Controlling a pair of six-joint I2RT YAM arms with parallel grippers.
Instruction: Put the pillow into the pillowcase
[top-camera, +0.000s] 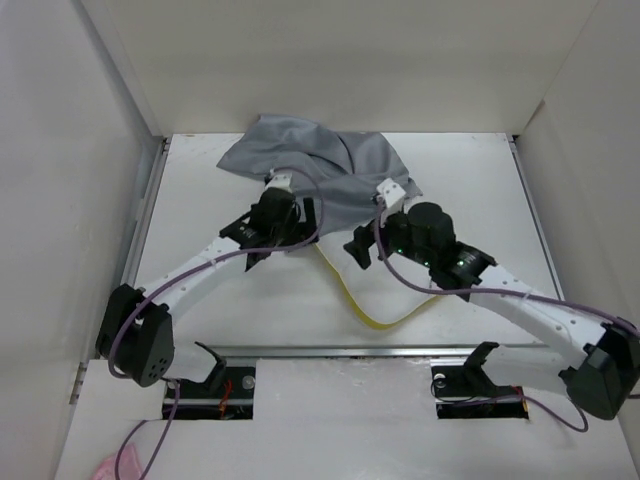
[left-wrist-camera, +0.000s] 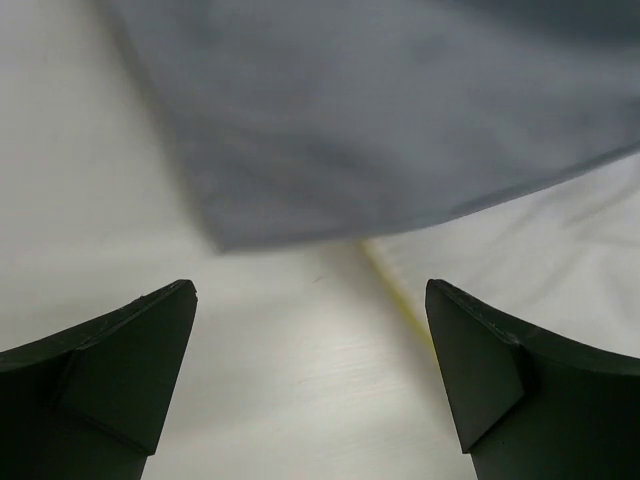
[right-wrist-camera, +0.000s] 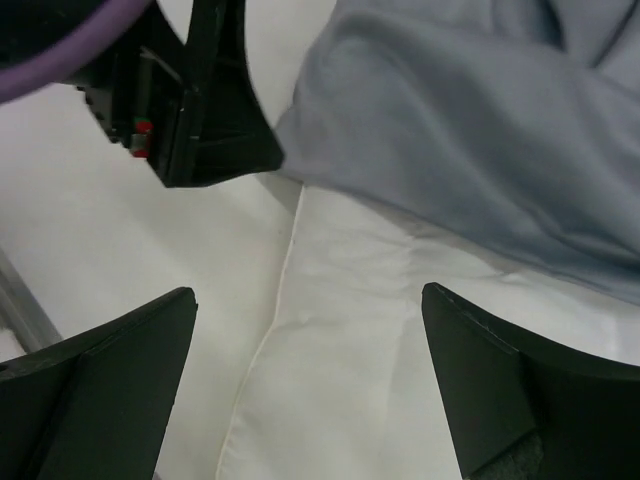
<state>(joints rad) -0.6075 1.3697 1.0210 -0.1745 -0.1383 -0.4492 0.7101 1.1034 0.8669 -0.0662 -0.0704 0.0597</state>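
Observation:
The grey pillowcase lies crumpled at the back middle of the table and covers the far end of the cream pillow, whose yellow edge band curves out toward the front. My left gripper is open and empty at the pillowcase's near edge. Its wrist view shows the grey fabric ahead of the open gripper and the yellow band to the right. My right gripper is open and empty over the pillow, with the pillowcase just beyond the open gripper.
White walls enclose the table on the left, back and right. A metal rail runs along the near edge by the arm bases. A pink object lies at the bottom left. Part of the left gripper shows close by in the right wrist view.

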